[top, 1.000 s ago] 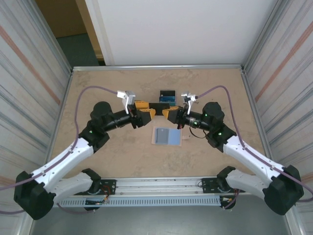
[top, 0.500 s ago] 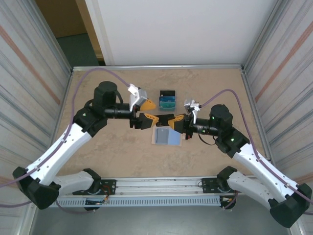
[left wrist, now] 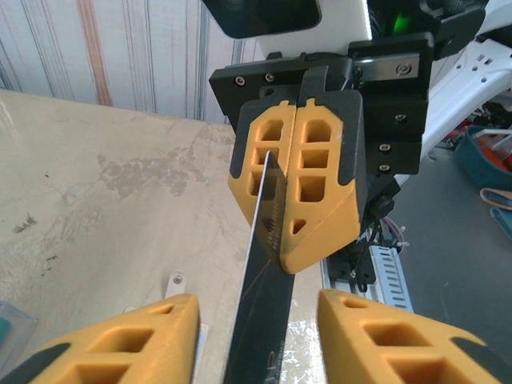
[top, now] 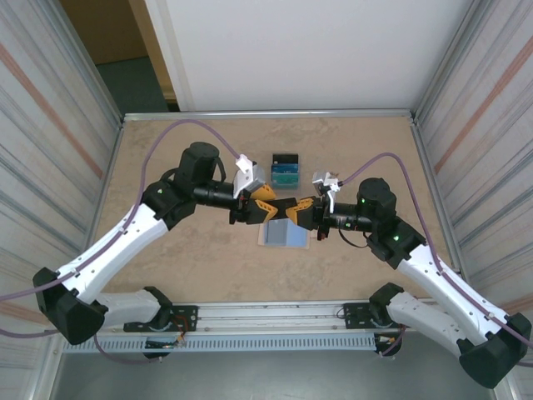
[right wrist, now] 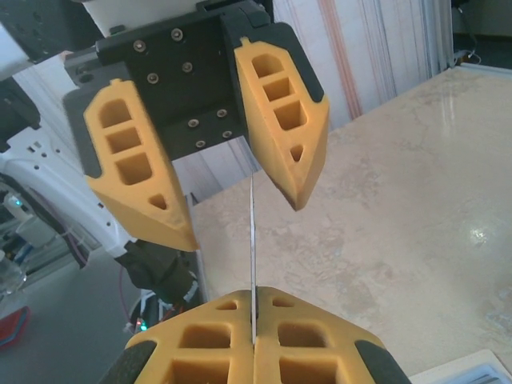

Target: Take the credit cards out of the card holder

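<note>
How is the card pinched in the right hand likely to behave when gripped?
Probably stiff: the card juts straight from the shut right hand without sagging. Likely light: edge-on it is a mere line. Its smooth face may slip in the open left hand.

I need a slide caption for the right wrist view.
Right gripper shut on a thin card, held edge-on between the open fingers of the left gripper.

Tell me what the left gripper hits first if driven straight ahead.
Probably the right gripper, shut on the black card. The open left gripper straddles that card edge-on, so it would slide along it into that gripper; depth is unclear.
</note>
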